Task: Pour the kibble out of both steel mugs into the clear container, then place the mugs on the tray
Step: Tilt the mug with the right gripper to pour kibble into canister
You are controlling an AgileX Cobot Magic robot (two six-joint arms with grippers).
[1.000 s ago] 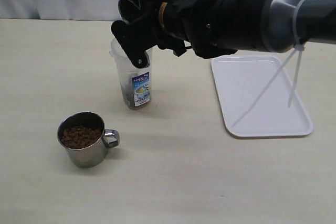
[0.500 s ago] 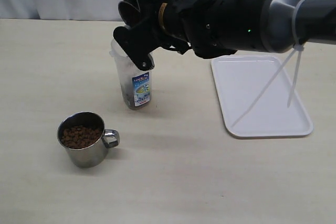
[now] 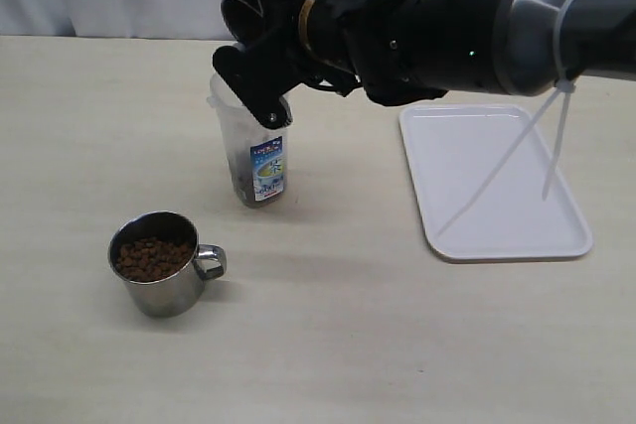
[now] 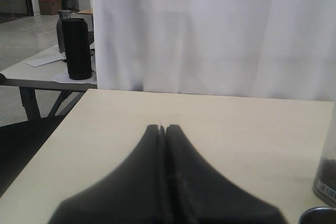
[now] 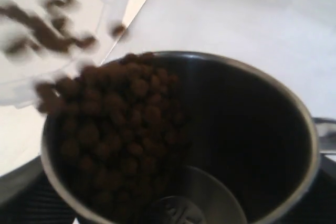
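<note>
Right wrist view: the kibble, round matte brown pellets, is heaped against the lower lip of the tilted steel mug, and blurred pellets hang in the air past its rim. The right pincer, black and blocky, grasps this mug above the mouth of the clear container, a tall translucent cylinder with a blue-and-white label and a dark layer of pellets at its bottom. The second steel mug, shiny and full of pellets, stands near it on the pale worktop. The smooth white tray lies well apart. The left pincer is clenched on nothing, high over the worktop.
</note>
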